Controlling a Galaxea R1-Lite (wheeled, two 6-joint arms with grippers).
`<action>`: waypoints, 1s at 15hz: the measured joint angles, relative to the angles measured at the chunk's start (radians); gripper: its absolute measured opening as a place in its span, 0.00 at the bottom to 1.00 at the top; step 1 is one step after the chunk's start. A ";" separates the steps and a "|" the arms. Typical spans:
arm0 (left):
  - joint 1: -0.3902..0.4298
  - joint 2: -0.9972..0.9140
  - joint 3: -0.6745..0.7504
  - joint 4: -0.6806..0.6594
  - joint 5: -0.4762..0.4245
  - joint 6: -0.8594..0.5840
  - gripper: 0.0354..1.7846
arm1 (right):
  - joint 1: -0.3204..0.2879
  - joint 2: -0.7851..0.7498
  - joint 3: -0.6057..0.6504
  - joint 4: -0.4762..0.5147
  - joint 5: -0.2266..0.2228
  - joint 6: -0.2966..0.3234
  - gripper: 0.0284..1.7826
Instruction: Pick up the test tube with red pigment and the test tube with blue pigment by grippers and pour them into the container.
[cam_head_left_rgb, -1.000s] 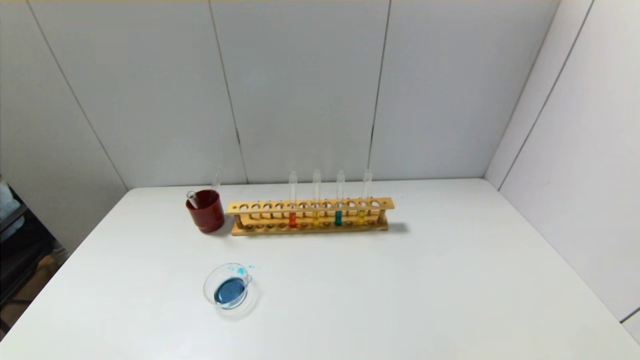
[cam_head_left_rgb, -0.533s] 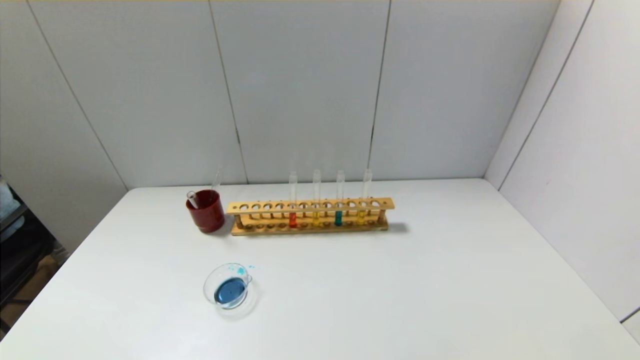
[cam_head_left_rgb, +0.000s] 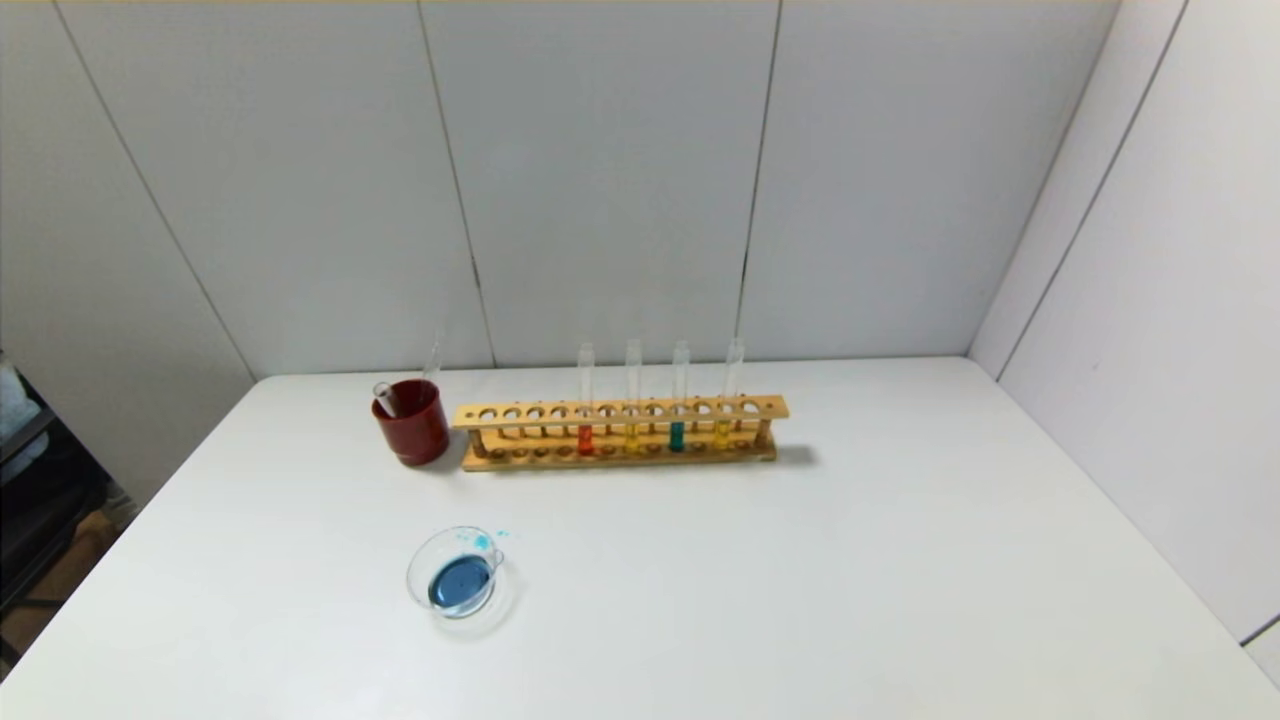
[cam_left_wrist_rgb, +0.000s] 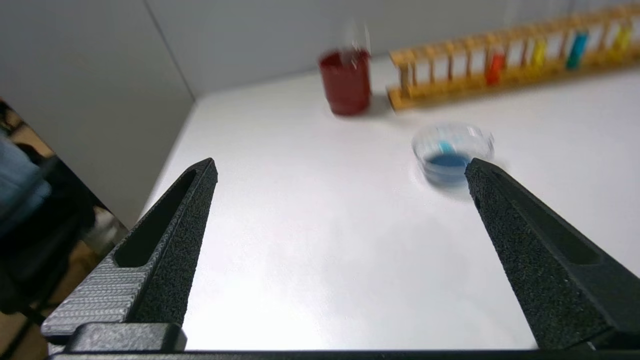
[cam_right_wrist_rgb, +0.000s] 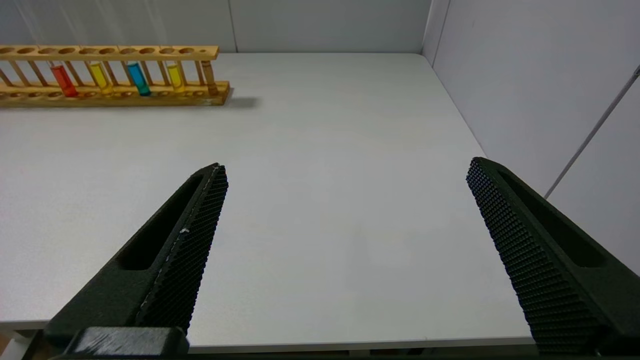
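Both grippers, left (cam_left_wrist_rgb: 340, 167) and right (cam_right_wrist_rgb: 347, 172), gape wide and empty. The red tube (cam_head_left_rgb: 585, 405) and blue tube (cam_head_left_rgb: 679, 400) look light, slick and fragile; grip their bare upper glass gently.

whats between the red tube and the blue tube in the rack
One yellow-liquid tube stands between the test tube with red pigment and the test tube with blue pigment; the head view shows it.

light: bright, even | shadows: soft | left wrist view: far objects blurred
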 joint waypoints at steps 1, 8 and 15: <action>-0.001 0.000 0.000 0.032 -0.021 -0.001 0.98 | 0.003 0.002 0.000 0.000 0.000 0.000 0.98; -0.002 0.000 0.001 0.037 -0.021 -0.036 0.98 | 0.000 0.002 0.000 -0.001 0.000 0.000 0.98; -0.002 0.000 0.001 0.036 0.017 -0.131 0.98 | 0.000 0.001 0.000 -0.001 0.001 -0.001 0.98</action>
